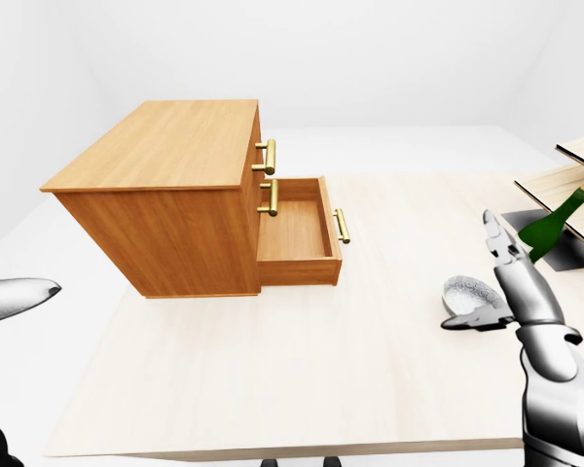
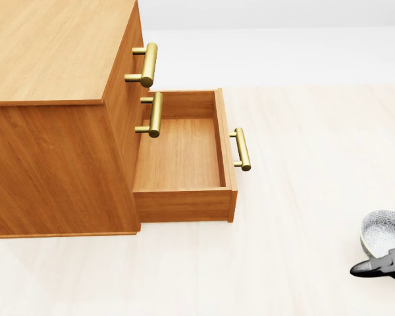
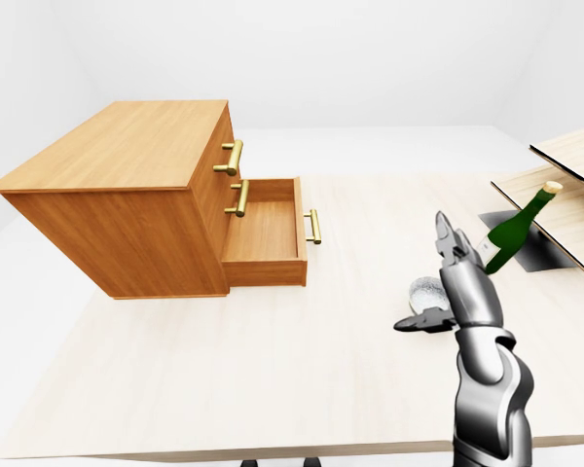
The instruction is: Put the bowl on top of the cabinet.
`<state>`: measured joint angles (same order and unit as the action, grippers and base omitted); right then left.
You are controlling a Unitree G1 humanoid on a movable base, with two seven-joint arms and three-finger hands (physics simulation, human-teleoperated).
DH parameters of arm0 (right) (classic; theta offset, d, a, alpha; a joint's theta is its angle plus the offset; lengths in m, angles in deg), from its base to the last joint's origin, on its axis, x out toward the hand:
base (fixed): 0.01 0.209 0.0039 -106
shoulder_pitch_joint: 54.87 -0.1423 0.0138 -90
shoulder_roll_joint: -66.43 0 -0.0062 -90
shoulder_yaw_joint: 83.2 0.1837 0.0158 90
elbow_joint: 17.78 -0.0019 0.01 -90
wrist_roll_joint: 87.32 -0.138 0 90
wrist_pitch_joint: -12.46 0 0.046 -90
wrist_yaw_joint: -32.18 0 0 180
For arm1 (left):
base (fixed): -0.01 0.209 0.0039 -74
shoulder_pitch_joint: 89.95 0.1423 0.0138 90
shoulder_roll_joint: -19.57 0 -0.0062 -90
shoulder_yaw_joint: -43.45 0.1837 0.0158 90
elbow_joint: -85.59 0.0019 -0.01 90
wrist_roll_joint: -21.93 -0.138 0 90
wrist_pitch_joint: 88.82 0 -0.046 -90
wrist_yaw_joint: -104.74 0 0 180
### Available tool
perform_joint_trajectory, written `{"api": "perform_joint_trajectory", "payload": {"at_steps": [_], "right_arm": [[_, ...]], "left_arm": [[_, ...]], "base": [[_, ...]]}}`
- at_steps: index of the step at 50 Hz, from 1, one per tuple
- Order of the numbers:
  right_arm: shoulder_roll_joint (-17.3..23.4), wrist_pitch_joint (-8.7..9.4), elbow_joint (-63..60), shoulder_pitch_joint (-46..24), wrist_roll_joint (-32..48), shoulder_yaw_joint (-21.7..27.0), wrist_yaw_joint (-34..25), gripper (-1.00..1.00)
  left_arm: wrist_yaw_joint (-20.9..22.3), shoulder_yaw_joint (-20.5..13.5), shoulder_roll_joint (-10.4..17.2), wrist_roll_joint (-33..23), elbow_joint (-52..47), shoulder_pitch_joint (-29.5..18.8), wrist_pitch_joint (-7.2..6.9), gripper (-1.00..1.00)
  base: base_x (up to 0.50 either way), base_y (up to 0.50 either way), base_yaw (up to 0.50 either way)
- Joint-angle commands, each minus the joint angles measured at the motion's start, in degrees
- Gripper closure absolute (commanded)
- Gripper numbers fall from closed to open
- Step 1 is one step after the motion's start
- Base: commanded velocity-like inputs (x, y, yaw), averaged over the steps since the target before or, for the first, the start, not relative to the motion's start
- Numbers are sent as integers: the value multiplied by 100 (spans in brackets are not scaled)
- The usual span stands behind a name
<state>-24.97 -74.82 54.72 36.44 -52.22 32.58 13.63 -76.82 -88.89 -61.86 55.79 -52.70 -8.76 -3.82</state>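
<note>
On the bench (image 3: 273, 370), the cabinet (image 3: 127, 195) stands at left with a drawer (image 3: 263, 233) pulled open; the right hand (image 3: 464, 287), fingers spread, reaches the bowl (image 3: 425, 289), perhaps touching it, near a tilted green bottle (image 3: 511, 233)
</note>
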Motion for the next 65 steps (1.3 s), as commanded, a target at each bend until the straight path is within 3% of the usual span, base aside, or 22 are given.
{"api": "perform_joint_trajectory", "payload": {"at_steps": [1, 17, 20, 30, 65], "right_arm": [[14, -211, 37, 78, 161, 118, -21, -100], [51, -497, 384, 117, 361, 125, 161, -100], [46, -469, 327, 126, 396, 126, 132, -100], [101, -772, 773, 166, 561, 97, 429, -100], [300, -772, 1949, 150, 796, -116, 1098, -100]], "left_arm": [[37, 36, -36, -76, 12, 12, 0, -100], [28, 0, -14, -42, -14, -18, 0, -100], [14, -19, -1, -12, -31, -21, 0, -100], [28, -14, -3, -29, -32, -7, 0, -100], [31, 1, -6, -51, -35, -14, 0, -100]], "base": [[0, 0, 0], [0, 0, 0], [0, 0, 0], [0, 0, 0], [0, 0, 0]]}}
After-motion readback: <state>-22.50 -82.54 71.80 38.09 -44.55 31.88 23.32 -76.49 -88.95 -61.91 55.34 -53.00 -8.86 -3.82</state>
